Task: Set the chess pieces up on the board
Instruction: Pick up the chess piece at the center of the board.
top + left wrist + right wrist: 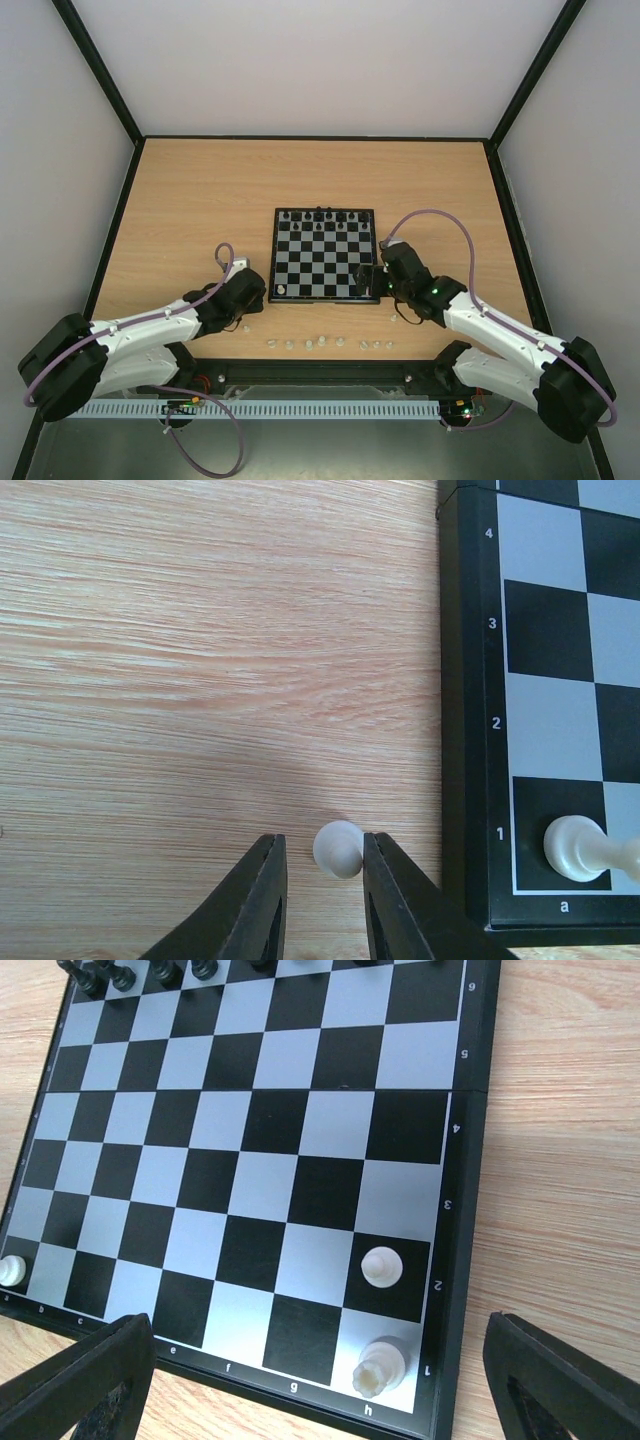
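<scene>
Tabletop first: you've got a light wood-grain table (200, 190) filling the overhead view, with the small square black-and-white chequered chessboard (322, 262) lying flat in the middle of it.

Your white left arm (150, 330) reaches in towards the board's near left corner, and your white right arm (500, 335) reaches to its near right corner.

Look at your right gripper (318, 1335): the jaws stand wide apart, one black finger in each bottom corner of the wrist view. It is holding nothing and hangs over the board's near right corner.

Now your left gripper (322, 838), down on the bare wood just off the board's near left corner. Its jaws are narrow but not clamped. A tiny whitish pawn (338, 848) stands between the fingers, against the right finger, with a sliver of table showing on the left finger's side.

On to the small stuff. Tiny black pieces (318, 216) line the far rows. A loose row of pale pieces (320, 342) sits on the table near the front edge, well apart from the board.

On the board itself, a whitish piece (575, 845) stands on a1, a pale rook (380, 1365) on h1, and a round-headed pale pawn (382, 1267) on h2 just behind it.
</scene>
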Robot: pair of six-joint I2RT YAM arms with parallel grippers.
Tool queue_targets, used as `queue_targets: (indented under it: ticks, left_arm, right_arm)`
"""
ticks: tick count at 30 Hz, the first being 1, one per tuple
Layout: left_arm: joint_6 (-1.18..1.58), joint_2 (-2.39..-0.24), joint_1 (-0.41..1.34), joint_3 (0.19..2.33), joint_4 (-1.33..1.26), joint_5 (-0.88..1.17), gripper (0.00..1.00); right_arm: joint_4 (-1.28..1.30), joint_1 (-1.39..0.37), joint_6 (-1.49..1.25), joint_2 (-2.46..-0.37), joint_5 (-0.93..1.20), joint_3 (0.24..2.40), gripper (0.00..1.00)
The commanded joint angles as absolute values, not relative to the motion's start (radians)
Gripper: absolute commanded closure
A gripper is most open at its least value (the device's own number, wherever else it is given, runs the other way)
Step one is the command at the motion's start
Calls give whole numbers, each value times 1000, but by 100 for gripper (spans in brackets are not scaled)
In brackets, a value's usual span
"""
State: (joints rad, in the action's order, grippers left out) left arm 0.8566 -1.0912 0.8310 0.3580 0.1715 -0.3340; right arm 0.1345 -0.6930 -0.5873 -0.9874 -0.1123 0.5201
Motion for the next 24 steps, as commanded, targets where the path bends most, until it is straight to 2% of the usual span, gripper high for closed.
queue_targets:
  ticks: [1, 24]
  left_arm:
    - [848, -1094, 836, 360, 184, -356, 76]
    - [846, -1093, 835, 361, 188, -362, 76]
  right_arm:
    - [145, -689, -586, -988, -111, 500, 10]
    - [134, -689, -586, -984, -116, 490, 10]
